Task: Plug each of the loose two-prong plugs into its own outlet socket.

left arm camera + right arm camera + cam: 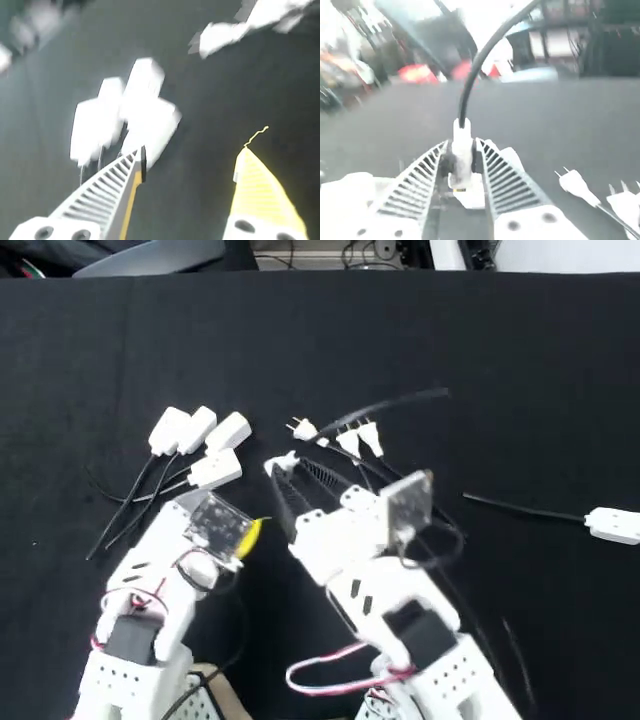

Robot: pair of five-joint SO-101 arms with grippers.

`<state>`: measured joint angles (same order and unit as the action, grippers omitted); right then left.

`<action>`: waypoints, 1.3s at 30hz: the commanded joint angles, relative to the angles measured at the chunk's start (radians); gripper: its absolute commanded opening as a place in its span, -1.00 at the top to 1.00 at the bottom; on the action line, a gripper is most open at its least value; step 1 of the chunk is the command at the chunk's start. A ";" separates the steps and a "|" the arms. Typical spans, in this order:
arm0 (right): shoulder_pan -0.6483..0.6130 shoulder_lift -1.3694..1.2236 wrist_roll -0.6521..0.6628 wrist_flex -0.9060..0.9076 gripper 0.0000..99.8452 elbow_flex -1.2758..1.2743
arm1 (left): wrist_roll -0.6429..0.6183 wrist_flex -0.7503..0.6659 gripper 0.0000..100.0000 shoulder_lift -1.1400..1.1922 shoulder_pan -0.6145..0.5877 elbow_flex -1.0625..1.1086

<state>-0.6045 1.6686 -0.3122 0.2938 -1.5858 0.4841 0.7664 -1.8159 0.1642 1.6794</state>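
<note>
Low at centre frame, my right gripper [462,150] is clenched on a two-prong plug [462,136], whose black cable arches up and away from the fingers. Its prongs are hidden from me. At lower left, my left gripper [195,152] is spread wide and grasps nothing. One ribbed fingertip [140,159] sits just short of the nearest of the outlet sockets [125,115].

Just beyond the left arm, in the high view, those four white sockets lie bunched at left of centre, their cables trailing down and left across the black table [500,360]. Right of them, just past the held plug, three loose plugs [347,441] wait side by side, prongs pointing up the frame. Farther off, at the right edge, lies a white fitting [613,525] on its own cable; I cannot tell whether it is a plug or a socket.

By my reading, the first plug is lifted and none is seated. The next move calls for the left jaws to pin one socket, and for the plug to swing left with its prongs squared to the slots.
</note>
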 commanded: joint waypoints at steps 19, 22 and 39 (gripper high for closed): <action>-0.152 -0.200 -0.017 0.310 0.98 0.252 | -0.358 -0.261 0.42 -0.008 0.013 -0.058; -0.146 -0.305 -0.017 0.336 0.98 0.315 | -0.358 -0.259 0.42 -0.008 0.013 -0.035; 0.256 -0.685 0.026 0.474 0.98 0.638 | -0.267 -0.025 0.49 -0.005 -0.404 -0.216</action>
<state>-0.4005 1.0994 -0.2984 0.6943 -1.0978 0.3368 0.7296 -1.8144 -0.0568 1.6318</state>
